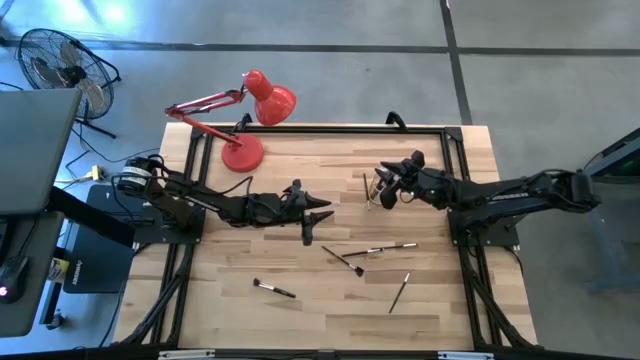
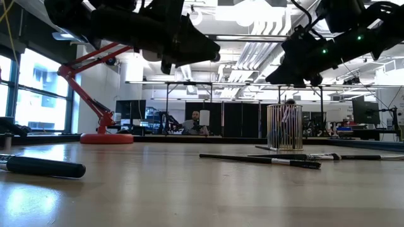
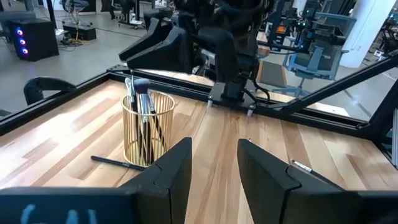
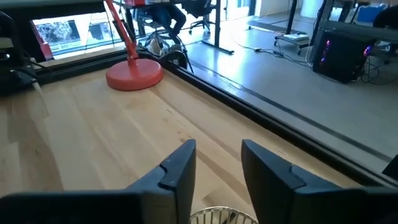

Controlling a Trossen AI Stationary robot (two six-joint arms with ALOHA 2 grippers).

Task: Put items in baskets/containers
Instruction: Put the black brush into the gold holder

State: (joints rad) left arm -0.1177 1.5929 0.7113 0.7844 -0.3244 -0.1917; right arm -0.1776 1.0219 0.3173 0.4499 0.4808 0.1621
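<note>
Your right gripper (image 1: 383,190) hangs directly over the cup (image 1: 373,192) at the far middle of the table, its jaws parted with nothing between them; in the right wrist view the cup's rim (image 4: 222,216) shows just below the fingers (image 4: 175,171). That reads as the end of a drop: several brushes already stand upright in the cup (image 3: 147,127), so this delivery looks finished and the next step is another pickup.

Your left gripper (image 1: 312,215) hovers near mid-table, also open and empty, pointed toward the cup from well apart.

Six brushes lie loose on the wood. One rests just beside the cup's base (image 3: 118,163). Nearer the front lie a group of three brushes, then another slim brush (image 1: 399,292) toward the right front, and a short dark brush (image 1: 273,289) toward the left front.

For the next move, lift your right gripper clear of the cup before swinging, so you do not catch the standing handles. The group of three sits between both arms; take the upper one first, gripping mid-handle, low to the table.
</note>
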